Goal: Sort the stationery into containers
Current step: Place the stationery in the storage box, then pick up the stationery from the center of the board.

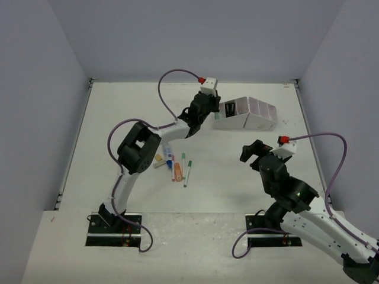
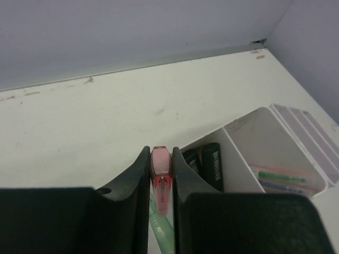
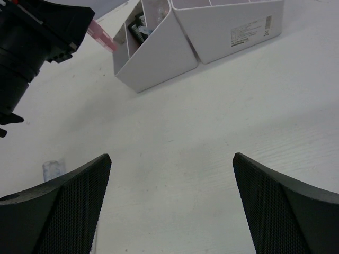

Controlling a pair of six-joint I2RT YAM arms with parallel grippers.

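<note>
White bench (image 1: 118,118) walled in pale grey fills all three of my feeds. My left claw (image 2: 160,159) is clenched on a pink-capped pen (image 2: 160,166), the cap poking out past the fingertips. It hangs at the left end of the white organizer (image 1: 251,122), right by the end compartment, beside the one where dark stubby items (image 2: 211,163) sit. The next compartment holds thin green pens (image 2: 280,175). My right claw (image 3: 170,159) stands wide and released, gripping nothing, over bare bench well short of the organizer. Loose stationery (image 1: 176,165) lies clustered just right of the left arm's elbow, among it a green-capped pen (image 1: 186,173) and an orange highlighter (image 1: 176,172).
</note>
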